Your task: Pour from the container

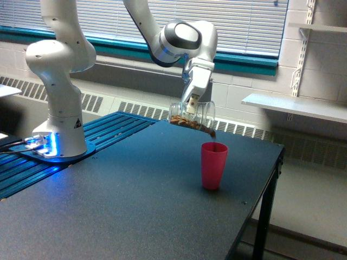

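Where the white arm bends down from the upper left of the exterior view, its gripper points downward and pinches the container from above, fingers closed on its wall. The container hangs directly under the gripper, tipped almost onto its side, with its mouth toward the exterior view's right and slightly down. Brown granules lie along its lower wall and reach the lip. A few granules fall from the lip toward the pink cup, which stands upright on the dark table, below and a little to the right of the container's mouth, not touching it. The arm's base sits at the exterior view's left on a blue ribbed platform, well apart from the cup. Window blinds and a wall shelf fill the background.
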Controlling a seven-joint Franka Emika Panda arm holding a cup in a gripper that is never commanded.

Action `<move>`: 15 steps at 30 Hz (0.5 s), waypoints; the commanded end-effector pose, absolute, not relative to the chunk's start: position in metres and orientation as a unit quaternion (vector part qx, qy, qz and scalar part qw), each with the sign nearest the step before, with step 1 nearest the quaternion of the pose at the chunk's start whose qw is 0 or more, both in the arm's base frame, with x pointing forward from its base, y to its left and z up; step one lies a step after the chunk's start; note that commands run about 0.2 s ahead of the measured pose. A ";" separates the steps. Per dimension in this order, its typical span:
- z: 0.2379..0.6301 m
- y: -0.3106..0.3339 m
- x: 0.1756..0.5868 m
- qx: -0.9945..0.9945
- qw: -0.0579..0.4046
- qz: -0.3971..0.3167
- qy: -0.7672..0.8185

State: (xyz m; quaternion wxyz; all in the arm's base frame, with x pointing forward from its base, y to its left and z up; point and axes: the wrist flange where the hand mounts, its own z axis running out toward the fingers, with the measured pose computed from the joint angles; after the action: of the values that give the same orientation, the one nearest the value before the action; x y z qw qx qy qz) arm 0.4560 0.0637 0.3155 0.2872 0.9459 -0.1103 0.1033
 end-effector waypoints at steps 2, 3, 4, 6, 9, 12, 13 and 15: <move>0.317 0.068 0.457 0.944 0.300 0.100 -0.097; 0.317 0.068 0.458 0.943 0.301 0.099 -0.096; 0.317 0.069 0.458 0.943 0.303 0.099 -0.095; 0.317 0.069 0.458 0.942 0.306 0.098 -0.095; 0.319 0.070 0.458 0.941 0.312 0.096 -0.093; 0.320 0.071 0.459 0.939 0.316 0.096 -0.093; 0.321 0.071 0.459 0.938 0.319 0.096 -0.092; 0.322 0.072 0.460 0.937 0.322 0.096 -0.093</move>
State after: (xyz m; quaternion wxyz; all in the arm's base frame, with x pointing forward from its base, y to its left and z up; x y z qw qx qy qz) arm 0.4573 0.0657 0.3170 0.3118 0.9399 -0.1036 0.0932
